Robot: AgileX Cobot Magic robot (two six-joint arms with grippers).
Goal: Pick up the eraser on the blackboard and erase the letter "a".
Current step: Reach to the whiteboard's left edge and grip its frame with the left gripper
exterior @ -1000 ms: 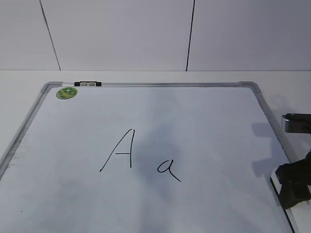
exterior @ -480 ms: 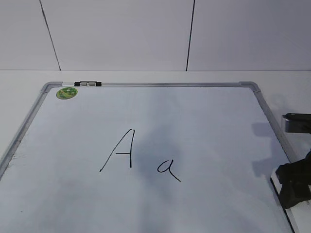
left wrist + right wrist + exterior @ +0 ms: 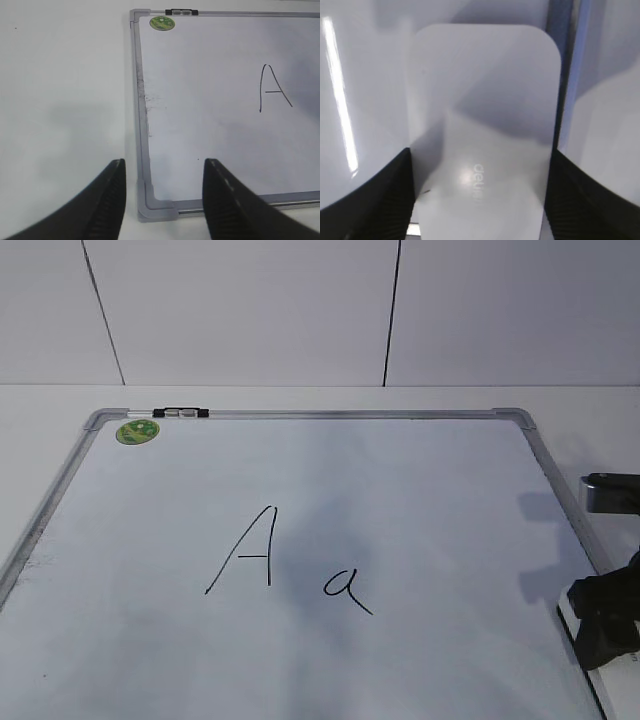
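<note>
Right wrist view is showing the right pincer (image 3: 480, 200) sitting with a finger touching each long side of the white eraser (image 3: 482, 115), gripping it by the blackboard's (image 3: 300, 480) right edge, with the letter "a" (image 3: 345, 588) out of view.

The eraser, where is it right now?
The eraser lies at the board's near right edge, between the right gripper's fingers; the exterior view shows only a white sliver under that gripper.

I see the eraser (image 3: 482, 125) as smooth, glossy white plastic catching glare. The blackboard (image 3: 420, 500) looks slick and faintly smudged, its frame brushed silver metal. My left gripper's fingers (image 3: 227, 200) look matt black with ribbed inner faces.
</note>
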